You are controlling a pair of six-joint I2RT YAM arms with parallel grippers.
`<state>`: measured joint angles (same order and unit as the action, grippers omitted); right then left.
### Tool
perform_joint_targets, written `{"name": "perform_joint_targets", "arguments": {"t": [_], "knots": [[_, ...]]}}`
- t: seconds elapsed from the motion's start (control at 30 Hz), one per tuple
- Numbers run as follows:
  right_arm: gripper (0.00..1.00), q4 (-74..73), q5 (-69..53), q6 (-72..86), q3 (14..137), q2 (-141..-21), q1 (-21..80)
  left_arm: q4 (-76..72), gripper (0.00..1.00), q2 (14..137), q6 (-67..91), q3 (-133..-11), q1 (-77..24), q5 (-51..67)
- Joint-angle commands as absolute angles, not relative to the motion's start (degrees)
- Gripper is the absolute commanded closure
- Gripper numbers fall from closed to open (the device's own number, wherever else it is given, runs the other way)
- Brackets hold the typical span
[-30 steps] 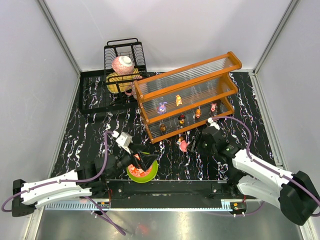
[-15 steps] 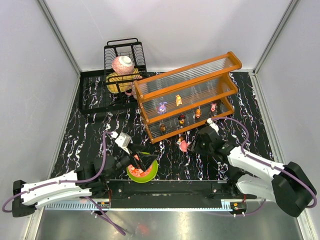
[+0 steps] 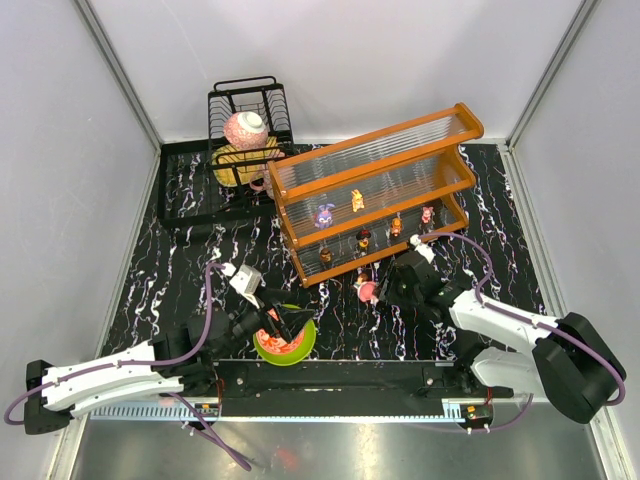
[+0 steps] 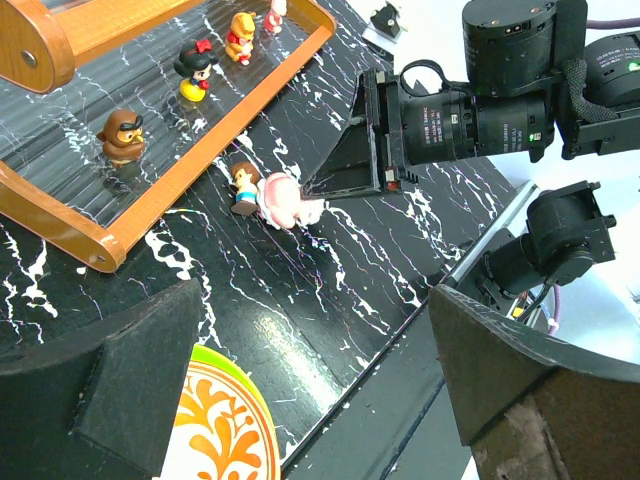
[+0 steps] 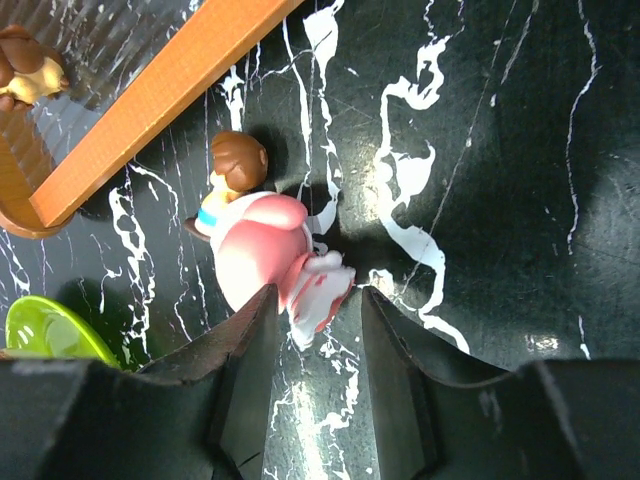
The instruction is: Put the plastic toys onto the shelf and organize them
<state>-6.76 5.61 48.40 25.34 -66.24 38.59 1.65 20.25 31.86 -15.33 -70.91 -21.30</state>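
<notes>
A pink-and-white toy lies on the black marbled table just in front of the shelf. A small brown-haired figurine stands against it. My right gripper is low on the table, with its fingertips parted around the toy's white end. Several toys stand on the shelf's tiers, among them a purple one, a yellow one and a brown one. My left gripper hangs open and empty over the green-rimmed bowl.
A black wire dish rack with crockery stands at the back left on a black tray. The shelf's orange front rail runs close to the pink toy. The table's metal front edge lies in front of the green-rimmed bowl.
My right gripper slid left to the pink-and-white toy and narrowed its jaws around it. The left arm and the shelved toys have not moved.
</notes>
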Motion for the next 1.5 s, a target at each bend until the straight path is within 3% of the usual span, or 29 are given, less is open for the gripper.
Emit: {"name": "perform_joint_targets", "arguments": {"t": [0.0, 0.3, 0.5, 1.2, 1.47], "knots": [[0.56, -4.1, 8.9, 46.7, 25.1, -66.1, 39.0, -0.9, 0.01, 20.7, 32.3, -15.0, -70.7, -22.3], [0.56, -4.0, 8.6, 46.3, 24.4, -65.5, 38.8, -2.0, 0.01, 22.1, 32.1, -15.4, -70.7, -22.0], [0.48, -4.9, 7.4, 47.9, 24.1, -64.0, 38.9, -2.7, 0.01, 22.7, 32.0, -15.5, -70.7, -21.8], [0.57, -3.6, 4.5, 52.6, 21.3, -62.0, 38.9, -2.8, 0.01, 22.1, 32.3, -14.9, -70.7, -21.4], [0.53, -2.7, 3.3, 53.6, 21.1, -62.7, 38.9, -2.5, 0.01, 21.8, 32.4, -14.8, -70.7, -21.7]]}}
